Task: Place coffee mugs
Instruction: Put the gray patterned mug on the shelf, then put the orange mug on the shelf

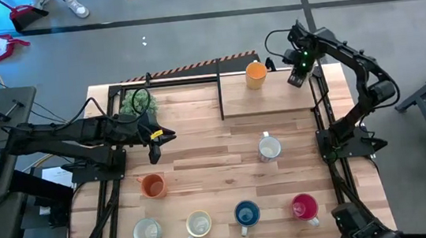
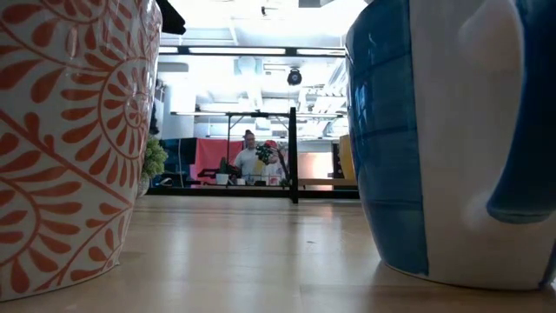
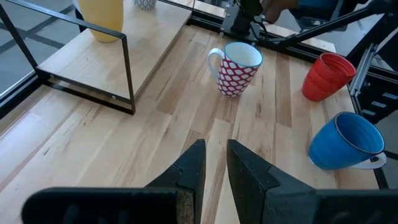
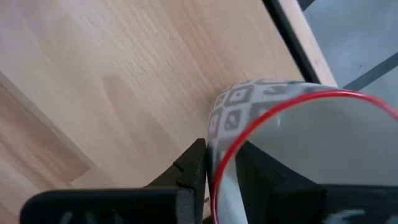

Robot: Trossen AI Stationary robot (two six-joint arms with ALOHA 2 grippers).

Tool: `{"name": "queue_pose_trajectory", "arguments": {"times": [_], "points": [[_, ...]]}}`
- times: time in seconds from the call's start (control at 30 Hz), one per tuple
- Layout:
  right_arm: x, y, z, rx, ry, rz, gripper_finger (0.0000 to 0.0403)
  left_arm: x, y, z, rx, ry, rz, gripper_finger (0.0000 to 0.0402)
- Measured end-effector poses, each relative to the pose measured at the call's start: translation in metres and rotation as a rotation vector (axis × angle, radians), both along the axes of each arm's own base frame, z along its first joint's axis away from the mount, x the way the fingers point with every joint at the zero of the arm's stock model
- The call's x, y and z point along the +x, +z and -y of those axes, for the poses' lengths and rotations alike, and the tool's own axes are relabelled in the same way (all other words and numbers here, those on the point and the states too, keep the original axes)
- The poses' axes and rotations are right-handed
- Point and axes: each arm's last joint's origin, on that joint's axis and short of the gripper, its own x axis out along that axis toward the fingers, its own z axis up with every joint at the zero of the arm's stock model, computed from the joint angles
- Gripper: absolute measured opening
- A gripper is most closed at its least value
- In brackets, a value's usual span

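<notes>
My right gripper (image 1: 297, 77) is at the far right of the table, by the raised wooden shelf (image 1: 274, 97), shut on a grey-and-white patterned mug with a red rim (image 4: 249, 106). An orange-yellow mug (image 1: 255, 75) stands on the shelf. On the table stand a red-patterned white mug (image 1: 268, 146), an orange mug (image 1: 153, 185), and near the front edge a white (image 1: 146, 231), a cream (image 1: 199, 224), a blue (image 1: 246, 214) and a red-pink mug (image 1: 305, 206). My left gripper (image 1: 155, 137) hovers at the left, shut and empty (image 3: 214, 165). My right gripper holds the patterned mug by its red rim (image 4: 214, 171), with one finger outside the wall (image 4: 193, 165) and one inside (image 4: 261, 171). The fingers come from above, pointing down. The mug is upright, mouth up; whether its base rests on the wood I cannot tell.
A small green potted plant (image 1: 138, 103) stands at the far left. A black metal frame (image 1: 220, 94) borders the shelf and the table's sides. Bare wood lies in the table's middle (image 1: 210, 163). In the low view two front mugs (image 2: 69, 139) (image 2: 452, 139) fill the sides.
</notes>
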Motion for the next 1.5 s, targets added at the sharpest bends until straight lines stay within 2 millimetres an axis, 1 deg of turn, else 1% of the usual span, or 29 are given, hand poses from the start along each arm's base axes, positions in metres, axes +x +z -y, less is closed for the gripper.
{"name": "queue_pose_trajectory", "arguments": {"times": [0.17, 0.33, 0.43, 0.53, 0.6, 0.7, 0.83, 0.93, 1.03, 1.17, 1.33, 1.43, 1.5], "points": [[0.0, 0.025, 0.0, -0.004, -0.028, -0.005, 0.006, 0.0, 0.0, 0.0, 0.0, 0.0, 0.0, 0.0055], [0.0, 0.054, -0.003, 0.009, -0.045, 0.02, 0.006, 0.0, 0.0, 0.0, 0.002, -0.001, 0.0, 0.0055], [0.002, 0.072, -0.008, 0.033, -0.066, 0.049, 0.006, 0.0, 0.0, 0.0, 0.014, -0.008, -0.003, 0.0055], [0.006, 0.088, -0.02, 0.1, -0.08, 0.089, 0.006, 0.0, 0.0, 0.0, 0.017, -0.01, -0.004, 0.0055], [0.012, 0.097, -0.028, 0.126, -0.087, 0.153, 0.006, 0.0, 0.0, 0.0, 0.016, -0.009, -0.004, 0.0055], [0.022, 0.11, -0.048, 0.145, -0.083, 0.266, 0.006, 0.0, 0.0, 0.0, 0.016, -0.01, -0.004, 0.0055], [0.036, 0.125, -0.082, 0.151, 0.004, 0.33, 0.006, 0.0, 0.0, 0.0, 0.03, -0.017, -0.007, 0.0055], [0.04, 0.139, -0.112, 0.108, 0.09, 0.376, 0.006, 0.0, 0.0, 0.0, 0.031, -0.018, -0.007, 0.0055], [0.042, 0.154, -0.141, 0.062, 0.144, 0.462, 0.006, 0.0, 0.0, 0.0, 0.03, -0.018, -0.007, 0.0055], [0.033, 0.176, -0.179, -0.012, 0.189, 0.601, 0.006, 0.0, 0.0, 0.0, 0.03, -0.018, -0.006, 0.0055], [0.014, 0.191, -0.21, -0.118, 0.17, 0.683, 0.006, 0.0, 0.0, 0.0, 0.031, -0.018, -0.006, 0.0055], [0.01, 0.189, -0.223, -0.129, 0.187, 0.716, 0.006, 0.0, 0.0, 0.0, 0.03, -0.018, -0.005, 0.0055], [0.013, 0.179, -0.229, -0.124, 0.218, 0.748, 0.006, 0.0, 0.0, 0.0, 0.026, -0.016, 0.0, 0.0055]]}}
